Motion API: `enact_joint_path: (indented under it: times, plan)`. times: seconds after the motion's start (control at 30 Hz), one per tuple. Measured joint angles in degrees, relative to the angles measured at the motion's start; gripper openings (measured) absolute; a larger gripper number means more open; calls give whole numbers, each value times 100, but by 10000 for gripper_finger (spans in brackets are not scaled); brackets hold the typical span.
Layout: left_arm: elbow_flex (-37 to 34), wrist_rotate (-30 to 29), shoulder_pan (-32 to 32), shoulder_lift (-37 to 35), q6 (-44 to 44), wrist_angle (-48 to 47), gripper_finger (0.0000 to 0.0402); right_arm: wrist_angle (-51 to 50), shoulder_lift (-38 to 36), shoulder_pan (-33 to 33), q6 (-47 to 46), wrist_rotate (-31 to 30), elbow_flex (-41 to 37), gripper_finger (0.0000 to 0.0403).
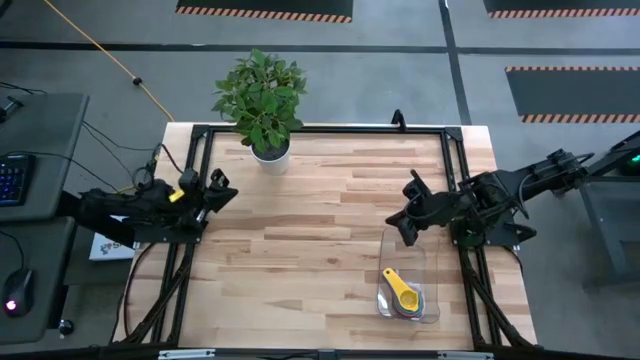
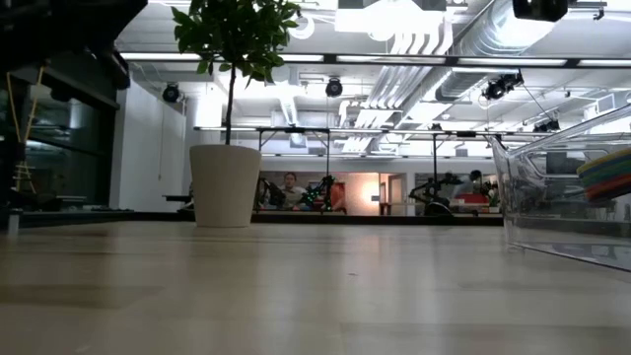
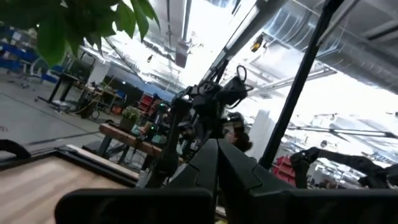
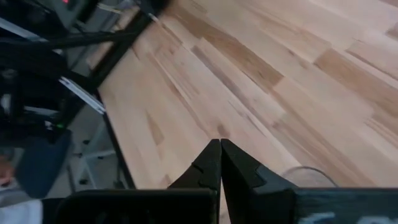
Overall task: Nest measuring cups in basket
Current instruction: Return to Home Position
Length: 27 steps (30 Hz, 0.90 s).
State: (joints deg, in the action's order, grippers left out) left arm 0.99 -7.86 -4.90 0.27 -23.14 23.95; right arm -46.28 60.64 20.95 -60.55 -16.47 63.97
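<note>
High view, measuring cups [image 1: 404, 294] nested in basket [image 1: 409, 252]

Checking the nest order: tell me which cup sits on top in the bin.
The yellow cup, in the bin. Its whole bowl and handle show from above; the other cups show only as slivers of rim beneath it.

The measuring cup [image 1: 404, 295] on top is yellow, the basket [image 1: 410, 250] clear, the pot [image 1: 270, 156] white.
</note>
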Motion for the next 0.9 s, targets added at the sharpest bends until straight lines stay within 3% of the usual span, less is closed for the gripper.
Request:
enact_joint_path:
  times: [0.3, 0.57, 0.9]
  plan:
    - [-29, -35, 127, 6, 525, -7, 0, 499, 0, 0, 13, -28, 0, 0]
    - [-35, -26, 227, 9, 389, -500, 0, 492, -36, 0, 273, -114, 1, 0]
    - [-33, -24, 225, 9, 379, -1012, 0, -405, -459, 312, 1048, -116, -3, 0]
